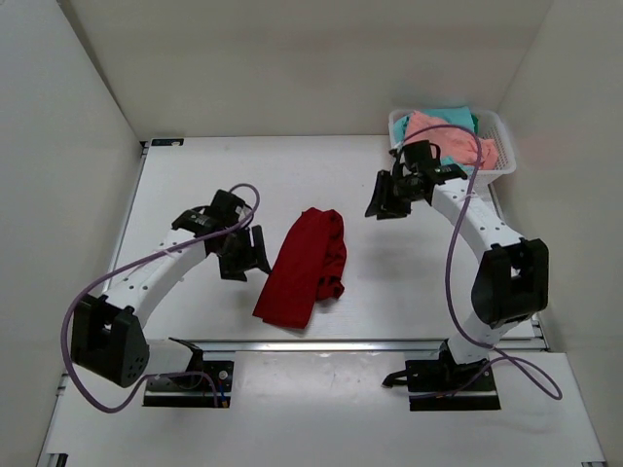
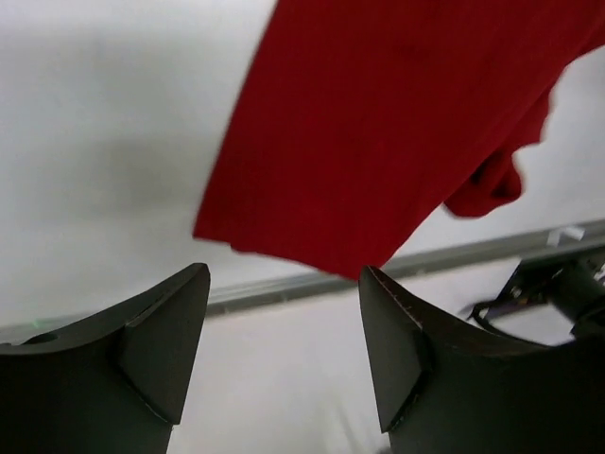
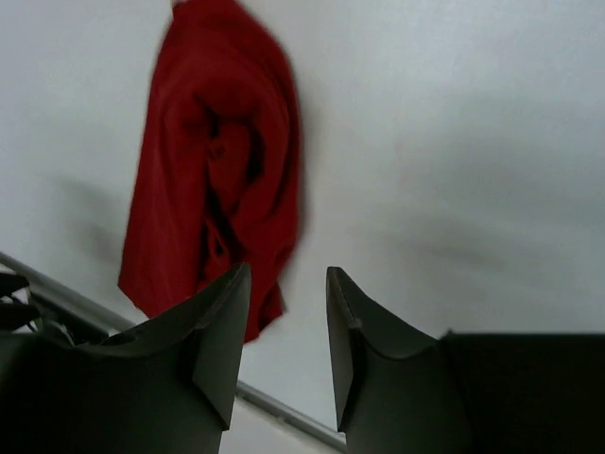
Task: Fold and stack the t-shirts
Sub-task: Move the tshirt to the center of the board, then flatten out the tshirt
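Note:
The dark red t-shirt (image 1: 306,267) lies crumpled and partly folded in the middle of the table; it also shows in the left wrist view (image 2: 397,132) and the right wrist view (image 3: 213,180). The salmon pink t-shirt (image 1: 448,136) and the teal t-shirt (image 1: 458,119) lie in the white basket at the back right. My left gripper (image 1: 249,261) is open and empty just left of the red shirt (image 2: 284,331). My right gripper (image 1: 382,204) is closing and empty, above the table between the red shirt and the basket (image 3: 288,331).
The white mesh basket (image 1: 504,146) stands at the back right corner. White walls enclose the table on three sides. A metal rail (image 1: 321,343) runs along the table's near edge by the arm bases.

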`<state>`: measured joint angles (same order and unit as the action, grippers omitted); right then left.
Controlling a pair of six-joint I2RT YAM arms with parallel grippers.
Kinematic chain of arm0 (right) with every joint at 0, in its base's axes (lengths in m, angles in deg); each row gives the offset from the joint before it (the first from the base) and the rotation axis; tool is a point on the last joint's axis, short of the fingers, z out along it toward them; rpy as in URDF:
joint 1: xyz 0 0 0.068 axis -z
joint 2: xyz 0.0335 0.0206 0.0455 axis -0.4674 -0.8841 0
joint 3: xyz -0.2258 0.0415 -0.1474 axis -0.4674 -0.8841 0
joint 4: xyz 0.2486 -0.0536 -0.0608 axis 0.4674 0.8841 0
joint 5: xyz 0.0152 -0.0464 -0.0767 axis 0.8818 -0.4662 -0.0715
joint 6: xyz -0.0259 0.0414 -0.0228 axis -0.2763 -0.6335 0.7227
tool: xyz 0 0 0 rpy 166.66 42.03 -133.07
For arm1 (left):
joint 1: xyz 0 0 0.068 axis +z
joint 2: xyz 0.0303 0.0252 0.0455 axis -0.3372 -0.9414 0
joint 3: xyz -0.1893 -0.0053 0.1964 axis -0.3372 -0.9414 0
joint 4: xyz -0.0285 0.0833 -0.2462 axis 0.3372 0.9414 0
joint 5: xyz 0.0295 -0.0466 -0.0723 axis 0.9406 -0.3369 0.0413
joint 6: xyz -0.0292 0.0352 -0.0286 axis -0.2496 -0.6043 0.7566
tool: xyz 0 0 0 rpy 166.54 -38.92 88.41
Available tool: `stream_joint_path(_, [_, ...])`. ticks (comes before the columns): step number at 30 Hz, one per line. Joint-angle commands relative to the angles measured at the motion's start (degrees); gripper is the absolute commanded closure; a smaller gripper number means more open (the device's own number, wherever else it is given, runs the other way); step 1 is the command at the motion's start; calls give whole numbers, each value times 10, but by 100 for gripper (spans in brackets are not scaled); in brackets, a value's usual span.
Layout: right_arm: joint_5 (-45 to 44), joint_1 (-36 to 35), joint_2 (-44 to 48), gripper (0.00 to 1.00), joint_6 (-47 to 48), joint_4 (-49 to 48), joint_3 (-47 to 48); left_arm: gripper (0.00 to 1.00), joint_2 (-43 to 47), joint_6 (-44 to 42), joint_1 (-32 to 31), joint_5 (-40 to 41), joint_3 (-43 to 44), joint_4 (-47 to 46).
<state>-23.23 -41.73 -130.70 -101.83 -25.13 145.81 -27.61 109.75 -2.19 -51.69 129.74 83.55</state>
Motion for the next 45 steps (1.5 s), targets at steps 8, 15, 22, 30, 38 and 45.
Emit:
stream_joint_path(8, [81,-92,81,54,-11,-64,-212,23,41,99,-14,19,-187,-21])
stream_joint_path(15, [74,-143,89,41,-52,-127,-315,28,-23,131,-31,34,-201,-107])
stream_joint_path(22, [70,-172,82,40,-95,-209,-388,27,-61,170,-54,56,-208,-156])
stream_joint_path(30, [72,-184,41,44,-154,-297,-406,37,-56,203,-71,85,-236,-190])
stream_joint_path(38, [82,-188,17,84,-184,-355,-434,79,-36,212,-81,87,-258,-228])
stream_joint_path(45, [26,-110,84,100,-89,-203,-302,100,36,175,-15,183,-127,-129])
